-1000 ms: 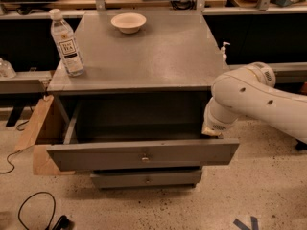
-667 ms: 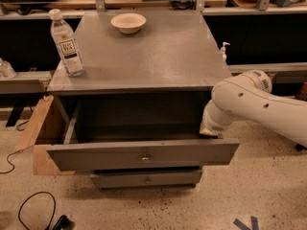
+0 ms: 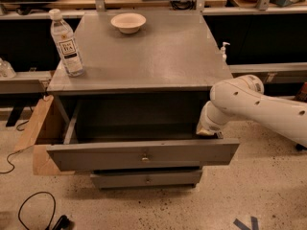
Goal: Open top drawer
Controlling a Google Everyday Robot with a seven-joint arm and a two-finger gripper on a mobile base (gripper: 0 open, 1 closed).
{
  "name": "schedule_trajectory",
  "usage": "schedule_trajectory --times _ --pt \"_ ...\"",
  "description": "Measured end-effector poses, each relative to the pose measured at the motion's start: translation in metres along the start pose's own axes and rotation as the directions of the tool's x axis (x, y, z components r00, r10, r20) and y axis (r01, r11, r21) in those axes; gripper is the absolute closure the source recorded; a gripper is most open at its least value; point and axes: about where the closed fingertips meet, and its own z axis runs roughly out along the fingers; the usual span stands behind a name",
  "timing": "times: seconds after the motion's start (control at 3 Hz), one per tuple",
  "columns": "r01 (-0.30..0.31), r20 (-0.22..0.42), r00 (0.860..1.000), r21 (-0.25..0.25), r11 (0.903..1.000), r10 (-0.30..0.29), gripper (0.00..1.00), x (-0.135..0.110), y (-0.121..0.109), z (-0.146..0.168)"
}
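Observation:
The top drawer (image 3: 96, 156) is pulled well out of the grey cabinet (image 3: 144, 51). Its wide grey front carries a small brass knob (image 3: 144, 158) at centre, and its deep grey box stands open behind it. My white arm (image 3: 249, 107) comes in from the right. My gripper (image 3: 207, 131) hangs at the drawer's right front corner, just above the top edge of the front. The arm's end hides the fingers.
A water bottle (image 3: 66, 43) stands at the cabinet top's left edge and a white bowl (image 3: 128, 22) at its back. A narrower lower drawer (image 3: 146, 178) sits under the open one. A cardboard box (image 3: 38, 133) leans at the left. A black cable (image 3: 33, 210) lies on the floor.
My arm has shifted slightly left and down toward the drawer's right end. The drawer stands pulled out as before.

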Motion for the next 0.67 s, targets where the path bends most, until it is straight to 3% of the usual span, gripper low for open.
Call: schedule_trajectory --times 0.33,0.67 --pt "-0.055 -0.013 0.998 -0.048 0.9973 0.054 1.0 0.002 0.031 -0.01" --pt "-0.071 -0.019 0.997 -0.061 0.9956 0.07 1.0 0.003 0.042 -0.013"
